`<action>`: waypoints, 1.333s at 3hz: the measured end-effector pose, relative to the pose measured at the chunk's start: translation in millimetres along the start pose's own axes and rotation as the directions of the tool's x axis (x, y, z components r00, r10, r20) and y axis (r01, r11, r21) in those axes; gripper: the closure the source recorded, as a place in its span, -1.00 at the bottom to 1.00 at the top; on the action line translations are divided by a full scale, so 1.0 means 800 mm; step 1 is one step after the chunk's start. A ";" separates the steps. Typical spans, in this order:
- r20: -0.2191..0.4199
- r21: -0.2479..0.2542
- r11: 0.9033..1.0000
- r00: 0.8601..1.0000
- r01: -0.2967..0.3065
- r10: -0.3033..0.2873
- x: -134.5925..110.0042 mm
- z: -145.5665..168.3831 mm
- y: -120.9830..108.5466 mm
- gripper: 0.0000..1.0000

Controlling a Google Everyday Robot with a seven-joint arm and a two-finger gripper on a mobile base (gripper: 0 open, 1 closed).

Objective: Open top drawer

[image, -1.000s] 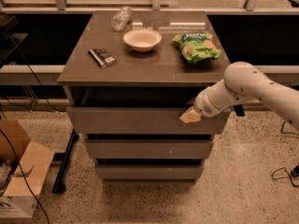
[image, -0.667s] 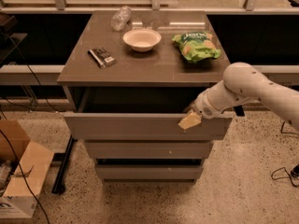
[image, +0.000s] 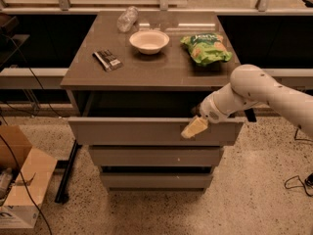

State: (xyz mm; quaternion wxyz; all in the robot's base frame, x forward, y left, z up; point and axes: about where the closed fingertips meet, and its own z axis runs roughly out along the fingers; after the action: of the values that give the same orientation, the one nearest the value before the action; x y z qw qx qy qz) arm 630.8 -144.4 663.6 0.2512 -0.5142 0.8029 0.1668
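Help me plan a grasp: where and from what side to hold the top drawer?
Grip the top drawer by its front panel's upper edge, from above: it is handleless and pulled out, exposing that lip. The end effector is at its right end.

Office-like test space: terrazzo floor [image: 254, 204], loose cables [image: 293, 179], cardboard box [image: 22, 192]; gripper [image: 194, 128] at the top drawer [image: 132, 131] rim.

my gripper [image: 194, 128]: cream, centre-right of frame, at the drawer front
my arm [image: 259, 89]: white
top drawer [image: 137, 131]: plain grey
bowl [image: 149, 41]: off-white
snack bag [image: 206, 48]: green, pale lettering
cabinet top [image: 161, 70]: dull brown
floor [image: 254, 195]: speckled beige
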 end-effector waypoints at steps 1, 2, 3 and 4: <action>-0.096 -0.005 0.999 0.995 0.039 -0.039 0.006 -0.007 0.013 -1.00; -0.221 -0.046 0.994 0.969 0.100 -0.108 0.036 -0.040 0.057 -1.00; -0.348 -0.088 0.987 0.925 0.131 -0.154 0.072 -0.072 0.111 -0.63; -0.436 -0.143 0.981 0.882 0.130 -0.180 0.111 -0.085 0.176 -0.05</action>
State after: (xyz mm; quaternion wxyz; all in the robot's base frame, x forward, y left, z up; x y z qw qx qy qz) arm 456.3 -187.5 669.6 0.0441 -0.6144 0.7849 0.0674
